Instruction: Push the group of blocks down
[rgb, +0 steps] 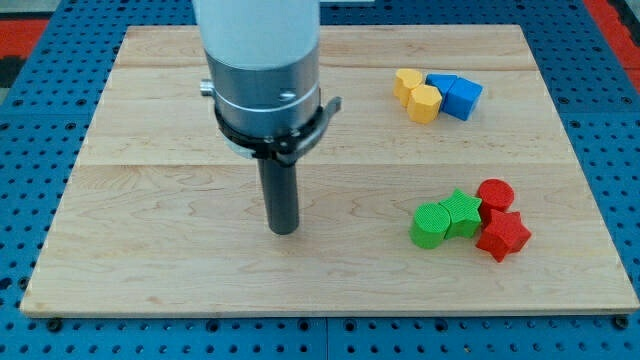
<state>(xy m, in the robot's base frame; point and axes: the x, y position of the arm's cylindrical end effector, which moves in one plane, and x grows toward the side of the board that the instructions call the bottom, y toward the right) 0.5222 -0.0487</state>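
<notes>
My tip (285, 230) rests on the wooden board (150, 200), left of centre, well apart from all blocks. At the view's upper right sits a group: a yellow block (407, 83), a second yellow block (424, 103), a blue block (441, 86) and a blue cube (463, 98), touching each other. At the lower right sits another group: a green cylinder (431, 224), a green star-shaped block (461, 213), a red cylinder (495, 194) and a red star-shaped block (502, 235). My tip is far to the left of both groups.
The arm's white and grey body (262, 70) rises above the tip and hides part of the board's top. A blue perforated table (40, 120) surrounds the board on all sides.
</notes>
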